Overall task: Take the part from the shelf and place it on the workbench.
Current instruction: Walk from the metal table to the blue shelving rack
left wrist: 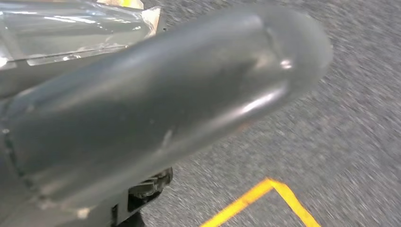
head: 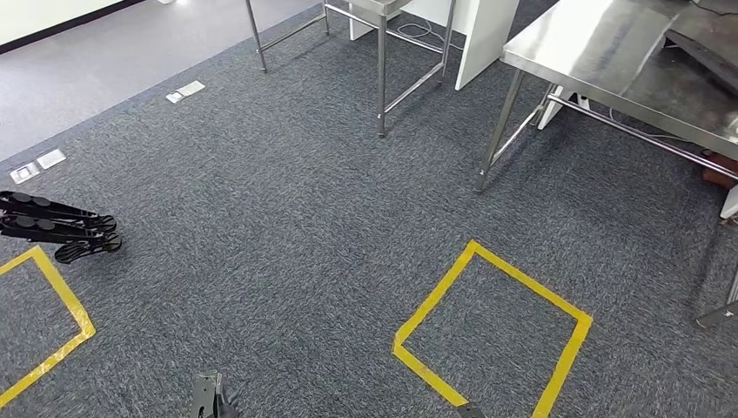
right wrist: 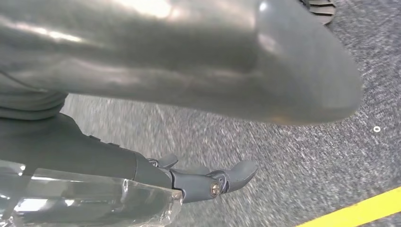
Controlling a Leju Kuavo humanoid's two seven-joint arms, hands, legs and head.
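On our left robot hand (left wrist: pixel 156 109) we see a thick, smooth grey thumb with glossy highlights, rounded at the tip. Our right robot hand (right wrist: pixel 189 71) has the same broad grey thumb, and below it a darker finger (right wrist: pixel 213 182) built of jointed segments, with a small round metal screw at its hinge.
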